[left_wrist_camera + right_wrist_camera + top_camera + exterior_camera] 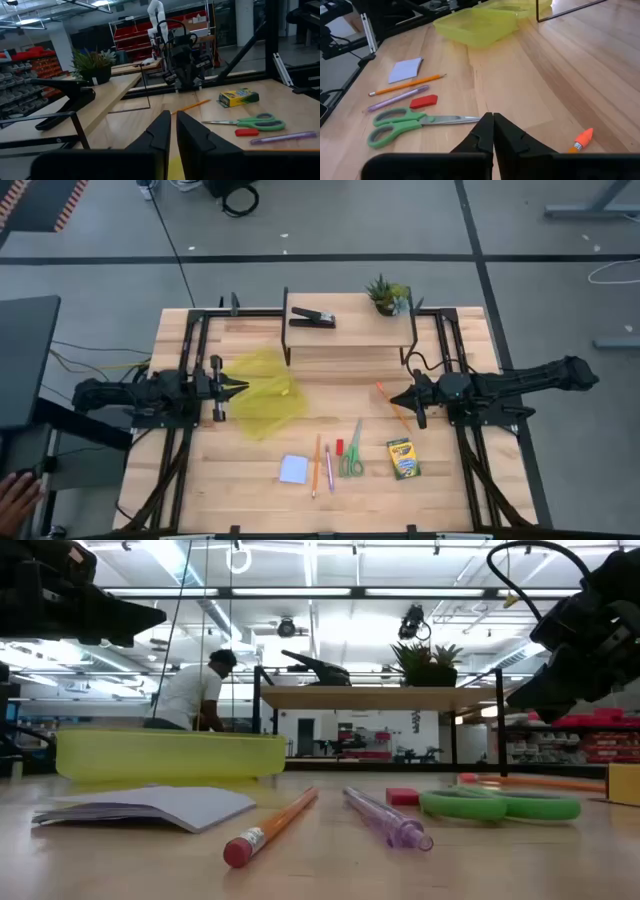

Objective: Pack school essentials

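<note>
An open yellow-green see-through case (265, 395) lies at the table's left middle. My left gripper (238, 388) hovers shut above its left edge, raised well clear in the low view. My right gripper (402, 397) is shut and raised beside one orange pencil (393, 406). Along the near edge lie the pale blue notepad (293, 469), a second orange pencil (316, 465), the pink pen (328, 468), the red eraser (339, 446), the green-handled scissors (352, 452) and the crayon box (402, 458). All lie flat on the wood.
A raised wooden shelf (350, 330) on thin black legs stands at the far side, carrying the black stapler (312, 318) and the potted plant (388, 295). Black frame rails run along the table's left and right sides. A person's hand (15, 495) shows at the left, off the table.
</note>
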`<act>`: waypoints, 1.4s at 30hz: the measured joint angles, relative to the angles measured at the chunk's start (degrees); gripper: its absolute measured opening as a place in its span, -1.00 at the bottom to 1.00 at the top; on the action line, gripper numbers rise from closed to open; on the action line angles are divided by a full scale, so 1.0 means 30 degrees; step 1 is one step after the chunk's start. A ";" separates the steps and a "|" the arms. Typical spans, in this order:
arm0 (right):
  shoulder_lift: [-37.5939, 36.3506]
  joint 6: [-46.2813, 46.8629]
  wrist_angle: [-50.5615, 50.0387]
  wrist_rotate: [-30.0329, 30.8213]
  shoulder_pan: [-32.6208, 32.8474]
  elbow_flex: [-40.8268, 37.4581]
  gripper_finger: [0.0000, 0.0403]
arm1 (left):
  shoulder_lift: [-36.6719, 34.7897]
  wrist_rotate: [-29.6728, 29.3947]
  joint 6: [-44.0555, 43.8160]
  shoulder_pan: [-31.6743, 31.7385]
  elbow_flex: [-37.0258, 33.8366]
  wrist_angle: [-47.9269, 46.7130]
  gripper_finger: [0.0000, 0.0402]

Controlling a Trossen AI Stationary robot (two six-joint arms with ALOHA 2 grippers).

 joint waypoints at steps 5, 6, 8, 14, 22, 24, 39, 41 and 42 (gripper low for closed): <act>0.0007 0.0000 0.0000 0.0000 0.0000 -0.0003 -0.92 | 0.0000 0.0000 0.0000 -0.0005 0.0002 -0.0007 -0.81; 0.0007 0.0000 0.0000 0.0000 0.0000 -0.0002 -0.92 | 0.0000 0.0000 0.0000 -0.0006 0.0003 0.0000 -0.82; 0.0007 0.0000 0.0000 0.0000 0.0000 -0.0002 -0.92 | 0.0000 0.0000 0.0000 0.0001 -0.0003 -0.0007 -0.83; 0.0003 0.0000 0.0000 0.0003 0.0000 0.0001 -0.92 | 0.0000 0.0005 0.0000 -0.0007 -0.0001 -0.0002 -0.84; 0.0007 0.0000 0.0000 0.0000 0.0000 0.0001 -0.92 | 0.0000 0.0006 0.0000 -0.0001 -0.0004 -0.0005 -0.80; 0.0000 0.0000 0.0000 0.0007 0.0000 -0.0003 -0.92 | 0.0000 0.0003 0.0000 -0.0004 0.0003 -0.0002 -0.80; 0.0007 -0.0003 0.0000 0.0007 0.0000 -0.0002 -0.92 | 0.0000 0.0007 0.0000 0.0000 0.0003 -0.0003 -0.81; 0.0007 -0.0002 0.0000 0.0002 0.0000 0.0002 -0.92 | 0.0000 0.0000 0.0000 -0.0007 -0.0004 -0.0007 -0.80; 0.0003 -0.0002 0.0000 0.0000 0.0000 0.0000 -0.92 | 0.0000 0.0006 0.0000 -0.0001 -0.0003 0.0001 -0.80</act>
